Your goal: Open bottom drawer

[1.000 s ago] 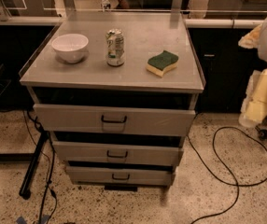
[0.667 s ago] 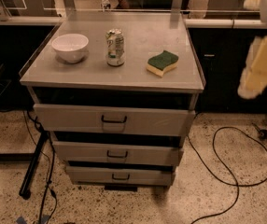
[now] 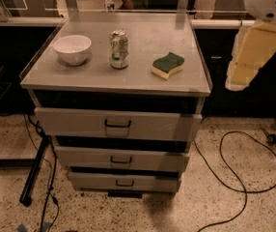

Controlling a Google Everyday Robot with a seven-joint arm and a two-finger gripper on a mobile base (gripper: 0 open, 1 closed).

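1. Desk (image 3: 138, 79): you see one flat grey top. Under it sit three grey metal drawer fronts, each with one black bar handle.
2. Bottom drawer (image 3: 147, 182): the lowest, narrowest front, at lower centre of the frame, just above the speckled floor (image 3: 225, 209).
3. On the top stand one round white bowl (image 3: 72, 49), one cylindrical can (image 3: 119, 49) and one wavy green-and-yellow sponge (image 3: 167, 65).
4. Pincer (image 3: 251, 57): cream and blocky, at upper right, well apart from the drawers. You cannot tell its state.

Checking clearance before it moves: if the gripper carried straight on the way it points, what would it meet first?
Likely the floor. The gripper hangs to the right of the cabinet, pointing down, with nothing shown beneath it but floor by the cable. Depth is unclear.
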